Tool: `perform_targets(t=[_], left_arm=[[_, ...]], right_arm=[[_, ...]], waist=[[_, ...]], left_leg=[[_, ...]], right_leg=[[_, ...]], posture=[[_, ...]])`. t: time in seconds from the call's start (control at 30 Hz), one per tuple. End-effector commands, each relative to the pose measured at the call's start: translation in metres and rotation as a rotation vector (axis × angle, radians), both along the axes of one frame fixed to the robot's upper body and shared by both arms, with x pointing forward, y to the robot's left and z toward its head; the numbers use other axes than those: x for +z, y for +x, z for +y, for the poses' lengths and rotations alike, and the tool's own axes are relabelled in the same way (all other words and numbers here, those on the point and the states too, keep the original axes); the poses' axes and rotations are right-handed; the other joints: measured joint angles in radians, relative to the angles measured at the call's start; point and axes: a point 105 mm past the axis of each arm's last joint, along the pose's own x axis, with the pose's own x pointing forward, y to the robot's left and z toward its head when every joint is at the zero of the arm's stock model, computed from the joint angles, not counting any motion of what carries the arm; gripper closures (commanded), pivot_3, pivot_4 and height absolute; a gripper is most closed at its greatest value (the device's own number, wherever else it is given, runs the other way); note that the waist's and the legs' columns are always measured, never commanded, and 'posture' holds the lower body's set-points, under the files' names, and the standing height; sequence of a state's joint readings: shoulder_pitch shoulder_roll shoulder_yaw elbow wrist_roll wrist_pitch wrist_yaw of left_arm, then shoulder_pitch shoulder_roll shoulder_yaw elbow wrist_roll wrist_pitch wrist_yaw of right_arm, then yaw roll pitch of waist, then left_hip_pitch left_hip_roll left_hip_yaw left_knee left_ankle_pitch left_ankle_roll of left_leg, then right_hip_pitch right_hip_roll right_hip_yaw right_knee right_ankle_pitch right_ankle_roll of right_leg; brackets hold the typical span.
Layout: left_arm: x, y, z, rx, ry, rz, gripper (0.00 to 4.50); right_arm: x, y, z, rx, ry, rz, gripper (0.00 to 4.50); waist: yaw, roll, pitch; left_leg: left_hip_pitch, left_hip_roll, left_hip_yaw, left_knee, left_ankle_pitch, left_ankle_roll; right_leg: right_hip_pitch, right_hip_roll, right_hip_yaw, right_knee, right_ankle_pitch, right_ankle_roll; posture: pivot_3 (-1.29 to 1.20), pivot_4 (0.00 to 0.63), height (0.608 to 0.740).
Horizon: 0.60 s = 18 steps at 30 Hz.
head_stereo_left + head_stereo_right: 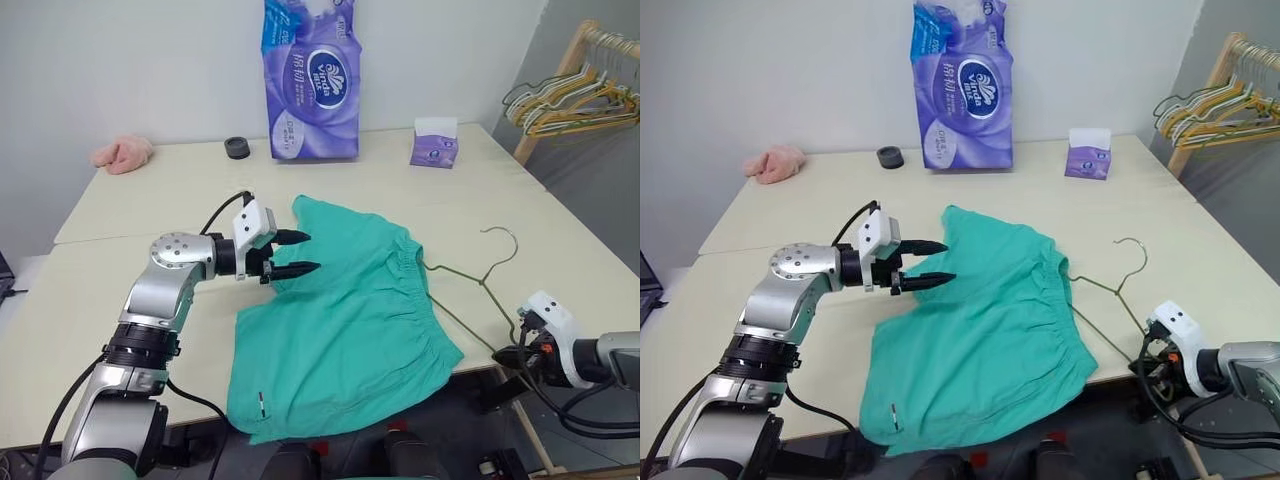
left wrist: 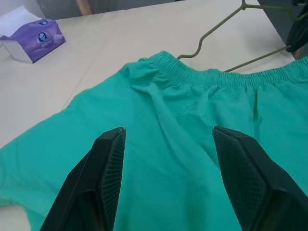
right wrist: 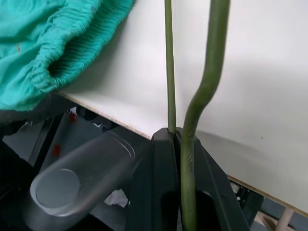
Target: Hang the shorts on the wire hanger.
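Hanging off the near bench [image 1: 90, 290] edge, the shorts [image 1: 345, 320] are lying flat while the left hand [image 1: 295, 252] is hovering open over them and the right hand [image 3: 175, 144], seen from its wrist, is pinching the wire hanger [image 1: 480, 285], apparently readying to thread it in.

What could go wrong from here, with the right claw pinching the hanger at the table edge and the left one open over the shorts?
1. The right claw grips only the thin wire hanger at its corner; the wire could twist or slip in the pinch.
2. The shorts overhang the table's front edge, so pulling the hanger may drag them off.
3. The left claw hovers open over a leg, far from the waistband; closing there could bunch the cloth rather than open it.
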<state>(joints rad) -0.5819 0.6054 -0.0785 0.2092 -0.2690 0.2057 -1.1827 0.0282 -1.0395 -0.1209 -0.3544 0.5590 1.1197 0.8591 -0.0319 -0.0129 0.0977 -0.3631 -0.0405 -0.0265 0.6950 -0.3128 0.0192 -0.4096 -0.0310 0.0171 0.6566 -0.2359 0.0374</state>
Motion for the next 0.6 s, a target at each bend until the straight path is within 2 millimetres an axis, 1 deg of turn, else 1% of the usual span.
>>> perform_targets(t=[0.03, 0.13, 0.17, 0.27, 0.33, 0.4, 0.47, 0.53, 0.57, 0.6], left_arm=[[0.017, 0.005, 0.005, 0.022, -0.006, -0.073, 1.47], [0.017, 0.005, 0.005, 0.019, -0.011, -0.073, 1.47], [0.017, 0.005, 0.004, 0.019, -0.014, -0.073, 1.47], [0.018, 0.006, 0.004, 0.019, -0.017, -0.075, 1.47], [0.021, 0.008, 0.005, 0.029, -0.028, -0.081, 1.47], [0.023, 0.008, 0.006, 0.034, -0.033, -0.084, 1.47], [0.023, 0.008, 0.006, 0.038, -0.045, -0.071, 1.47], [0.022, 0.008, 0.009, 0.053, -0.053, -0.043, 1.47], [0.022, 0.009, 0.01, 0.062, -0.05, -0.04, 1.11], [0.024, 0.011, 0.012, 0.076, -0.063, -0.038, 0.9]], right_arm=[[0.01, 0.012, 0.008, 0.064, 0.01, -0.042, 4.5], [0.012, 0.028, 0.015, 0.056, 0.049, -0.061, 4.5], [0.013, 0.035, 0.019, 0.057, 0.064, -0.066, 4.5], [0.013, 0.044, 0.023, 0.064, 0.075, -0.066, 4.5], [0.012, 0.054, 0.027, 0.066, 0.077, -0.073, 4.5], [0.015, 0.061, 0.03, 0.061, 0.095, -0.087, 4.5], [0.024, 0.066, 0.032, 0.059, 0.112, -0.115, 4.5], [0.036, 0.07, 0.034, 0.056, 0.134, -0.155, 4.5], [0.041, 0.071, 0.035, 0.056, 0.143, -0.167, 4.5], [0.047, 0.071, 0.038, 0.064, 0.154, -0.185, 4.5]], waist=[[-0.002, 0.0, 0.0], [-0.002, 0.0, 0.0], [-0.002, 0.0, 0.0], [0.0, 0.0, 0.0], [0.002, 0.0, 0.0], [0.002, 0.0, 0.0], [0.003, 0.0, 0.0], [0.003, 0.0, 0.0], [0.003, 0.0, 0.0], [0.003, 0.0, 0.0]], left_leg=[[0.0, 0.0, 0.0, 0.0, 0.0, 0.0], [0.0, 0.0, 0.0, 0.0, 0.0, 0.0], [0.0, 0.0, 0.0, 0.0, 0.0, 0.0], [0.0, 0.0, 0.0, 0.0, 0.0, 0.0], [0.0, 0.0, 0.0, 0.0, 0.0, 0.0], [-0.001, 0.0, 0.0, 0.0, 0.0, 0.0], [-0.001, 0.0, 0.0, 0.0, 0.0, 0.0], [-0.001, 0.0, -0.001, 0.0, 0.0, 0.0], [-0.001, 0.0, -0.001, 0.0, 0.0, 0.0], [-0.001, 0.0, -0.001, 0.0, 0.0, 0.0]], right_leg=[[0.0, 0.0, 0.0, 0.0, 0.0, 0.0], [0.0, 0.0, 0.0, 0.0, 0.001, -0.001], [0.0, 0.0, 0.0, 0.0, 0.003, -0.004], [0.0, 0.0, 0.0, 0.0, 0.003, -0.005], [-0.001, 0.0, 0.0, 0.0, 0.003, -0.005], [-0.001, 0.0, 0.0, 0.0, 0.003, -0.005], [-0.001, 0.0, 0.0, 0.0, 0.003, -0.005], [-0.001, 0.0, 0.0, 0.0, 0.003, -0.005], [-0.001, 0.0, 0.0, 0.0, 0.003, -0.005], [-0.001, 0.0, 0.0, 0.0, 0.003, -0.005]], posture=[[-0.09, 0.061, 0.74], [-0.08, 0.055, 0.74], [-0.08, 0.053, 0.74], [-0.07, 0.053, 0.74], [-0.07, 0.052, 0.74], [-0.06, 0.052, 0.74], [-0.06, 0.052, 0.74], [-0.06, 0.052, 0.74], [-0.06, 0.052, 0.74], [-0.06, 0.052, 0.74]])
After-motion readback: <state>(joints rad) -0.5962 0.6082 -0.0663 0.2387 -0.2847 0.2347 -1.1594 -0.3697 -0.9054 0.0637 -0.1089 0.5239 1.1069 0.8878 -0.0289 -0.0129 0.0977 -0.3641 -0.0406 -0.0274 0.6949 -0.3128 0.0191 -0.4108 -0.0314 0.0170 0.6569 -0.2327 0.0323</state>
